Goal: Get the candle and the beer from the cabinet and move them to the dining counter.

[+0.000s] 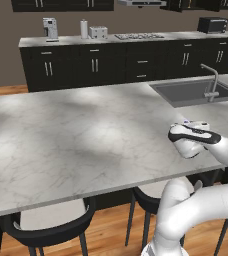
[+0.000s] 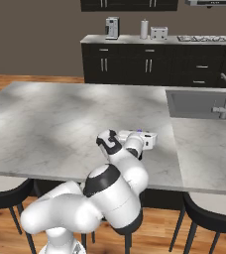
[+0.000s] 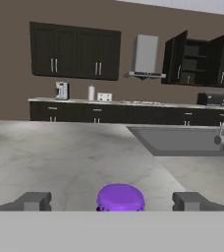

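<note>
You're seeing very little of the beer [image 3: 120, 197] here; in the hand view just its purple cap pokes up at bottom centre, the dark glass below hidden behind the gripper's grey body; in both base views the arm's white wrist covers nearly all of it, with only a speck of purple peeking out; whether it stands on the marble or hangs just above it, you can't tell; the gripper [image 3: 112, 202] has its fingers spread wide, one fingertip [image 3: 33, 201] at lower left, the other at lower right, and the cap sits midway between them, clear of both; all this is over the dining counter [image 1: 76, 140], about midway between its front and back edges, right of centre in the left base view; the cabinet [image 3: 195, 61] stands open at upper right of the hand view, its shelves too dim to read.
</note>
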{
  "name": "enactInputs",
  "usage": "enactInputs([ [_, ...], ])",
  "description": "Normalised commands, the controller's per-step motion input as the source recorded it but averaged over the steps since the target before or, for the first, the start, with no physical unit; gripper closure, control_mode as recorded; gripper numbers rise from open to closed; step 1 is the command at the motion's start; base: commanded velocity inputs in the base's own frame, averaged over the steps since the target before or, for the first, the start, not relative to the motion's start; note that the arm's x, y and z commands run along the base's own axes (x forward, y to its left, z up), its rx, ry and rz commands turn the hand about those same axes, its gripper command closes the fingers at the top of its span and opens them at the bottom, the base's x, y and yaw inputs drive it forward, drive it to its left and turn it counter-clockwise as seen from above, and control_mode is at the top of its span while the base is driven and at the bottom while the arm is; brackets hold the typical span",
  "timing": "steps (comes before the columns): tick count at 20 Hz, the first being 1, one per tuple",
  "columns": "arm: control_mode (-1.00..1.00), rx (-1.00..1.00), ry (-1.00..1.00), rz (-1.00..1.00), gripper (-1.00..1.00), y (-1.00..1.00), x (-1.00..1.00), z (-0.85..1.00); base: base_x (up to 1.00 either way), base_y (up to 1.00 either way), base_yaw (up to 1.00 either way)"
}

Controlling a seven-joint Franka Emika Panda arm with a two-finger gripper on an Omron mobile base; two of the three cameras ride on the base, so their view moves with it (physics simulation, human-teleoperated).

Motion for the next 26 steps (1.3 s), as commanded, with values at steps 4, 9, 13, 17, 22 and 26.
enactInputs([
  [4, -1.00, 0.00, 0.00, -0.01, -1.00, -0.04, -0.39, 0.49, 0.00, 0.00, 0.00],
  [9, -1.00, 0.00, 0.04, -0.03, -1.00, -0.05, -0.36, 0.59, 0.00, 0.00, 0.00],
  [13, -1.00, 0.00, 0.05, -0.03, -1.00, -0.03, -0.25, 0.64, 0.00, 0.00, 0.00],
  [17, -1.00, 0.00, 0.09, -0.02, -1.00, 0.00, -0.26, 0.68, 0.00, 0.00, 0.00],
  [22, -1.00, 0.00, 0.12, -0.01, -1.00, 0.00, -0.45, 0.67, 0.00, 0.00, 0.00],
  [26, -1.00, 0.00, 0.15, 0.00, -1.00, 0.07, -0.60, 0.56, 0.00, 0.00, 0.00],
])
